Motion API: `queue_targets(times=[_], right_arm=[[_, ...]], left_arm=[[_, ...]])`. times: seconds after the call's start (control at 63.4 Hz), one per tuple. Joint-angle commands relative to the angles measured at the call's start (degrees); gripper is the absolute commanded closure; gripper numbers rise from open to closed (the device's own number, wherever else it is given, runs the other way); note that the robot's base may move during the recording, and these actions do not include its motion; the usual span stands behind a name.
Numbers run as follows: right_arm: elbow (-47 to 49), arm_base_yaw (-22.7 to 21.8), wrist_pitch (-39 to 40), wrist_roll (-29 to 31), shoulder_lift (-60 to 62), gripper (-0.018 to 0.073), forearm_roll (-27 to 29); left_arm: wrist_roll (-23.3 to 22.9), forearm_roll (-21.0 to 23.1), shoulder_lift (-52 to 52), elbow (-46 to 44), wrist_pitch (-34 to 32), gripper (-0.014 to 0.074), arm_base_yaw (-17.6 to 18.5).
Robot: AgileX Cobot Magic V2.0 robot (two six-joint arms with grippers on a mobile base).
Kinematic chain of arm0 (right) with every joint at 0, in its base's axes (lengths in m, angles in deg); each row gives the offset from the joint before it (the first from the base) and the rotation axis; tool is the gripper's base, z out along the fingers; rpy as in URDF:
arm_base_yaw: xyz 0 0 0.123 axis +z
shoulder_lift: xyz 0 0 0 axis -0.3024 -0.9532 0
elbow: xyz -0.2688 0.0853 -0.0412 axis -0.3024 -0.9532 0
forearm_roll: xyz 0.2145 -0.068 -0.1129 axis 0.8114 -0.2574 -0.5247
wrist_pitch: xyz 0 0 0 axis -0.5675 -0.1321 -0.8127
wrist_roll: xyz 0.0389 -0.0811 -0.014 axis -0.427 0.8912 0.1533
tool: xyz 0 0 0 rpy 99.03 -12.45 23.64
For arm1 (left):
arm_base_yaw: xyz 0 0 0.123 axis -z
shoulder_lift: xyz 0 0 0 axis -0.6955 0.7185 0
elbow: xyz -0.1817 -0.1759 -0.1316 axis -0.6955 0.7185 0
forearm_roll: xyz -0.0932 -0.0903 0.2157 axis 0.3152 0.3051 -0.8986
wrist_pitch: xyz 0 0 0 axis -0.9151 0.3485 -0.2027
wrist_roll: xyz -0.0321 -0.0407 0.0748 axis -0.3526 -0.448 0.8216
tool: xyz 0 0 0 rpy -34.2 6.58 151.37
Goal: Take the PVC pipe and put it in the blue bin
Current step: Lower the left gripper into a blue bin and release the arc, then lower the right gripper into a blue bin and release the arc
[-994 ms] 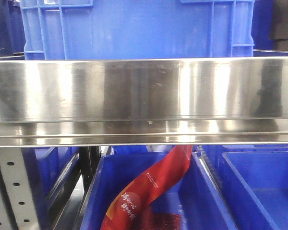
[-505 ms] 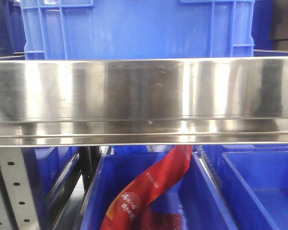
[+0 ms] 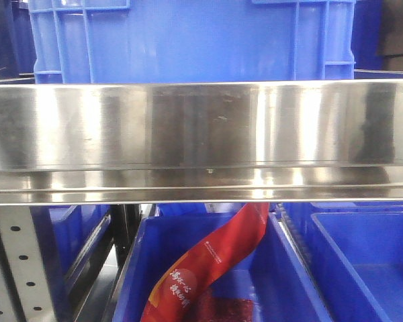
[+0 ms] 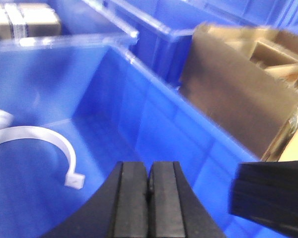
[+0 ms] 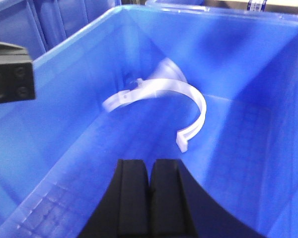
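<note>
A white C-shaped PVC pipe piece (image 5: pixel 188 99) lies on the floor of a blue bin (image 5: pixel 64 114). My right gripper (image 5: pixel 150 173) hangs above the bin, a little short of the piece, shut and holding nothing. In the left wrist view the same white piece (image 4: pixel 54 139) lies to the left in the blue bin (image 4: pixel 154 114). My left gripper (image 4: pixel 149 183) is over the bin too, with its pads pressed together and empty. The exterior front-facing view shows neither gripper nor the pipe.
A brown cardboard box (image 4: pixel 238 84) stands right of the bin, another (image 4: pixel 25 20) behind it. The right arm's black body (image 4: pixel 273 193) is close by. In front, a steel shelf rail (image 3: pixel 201 127) carries a blue crate (image 3: pixel 188 40); below, a red bag (image 3: pixel 208 261) lies in a blue bin (image 3: pixel 282 275).
</note>
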State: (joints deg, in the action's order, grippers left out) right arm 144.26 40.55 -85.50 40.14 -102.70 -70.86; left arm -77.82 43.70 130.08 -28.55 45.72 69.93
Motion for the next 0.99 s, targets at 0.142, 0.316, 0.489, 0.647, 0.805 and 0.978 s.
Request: queue_targets(times=[0.142, 0.316, 0.489, 0.647, 0.805, 0.978], right_arm=[[0.31, 0.16, -0.64, 0.23, 4.08, 0.0727, -0.55], [-4.65, 0.16, 4.28, 0.23, 8.22, 0.0727, -1.24], [-19.22, 0.16, 19.85, 0.23, 17.49, 0.0727, -1.24], [-35.29, 0.16, 31.31, 0.23, 28.7, 0.0727, -1.83], [-48.69, -1.25, 33.1, 0.23, 40.47, 0.0727, -1.83], [-56.26, -2.18, 33.1, 0.23, 49.81, 0.0727, -1.83]], left_arm=[[-0.31, -0.86, -3.6, -0.15, 2.44, 0.0708, 0.58], [-0.31, -2.67, -9.84, 8.45, -6.51, 0.0708, 1.95], [-0.31, -2.54, -19.88, 26.36, -20.29, 0.0708, 1.82], [-0.31, -2.54, -32.25, 44.68, -30.11, 0.0708, -0.57], [-0.31, -2.54, -45.33, 59.74, -31.74, 0.0708, -5.41], [-0.31, -2.54, -57.03, 69.69, -31.74, 0.0708, -9.13]])
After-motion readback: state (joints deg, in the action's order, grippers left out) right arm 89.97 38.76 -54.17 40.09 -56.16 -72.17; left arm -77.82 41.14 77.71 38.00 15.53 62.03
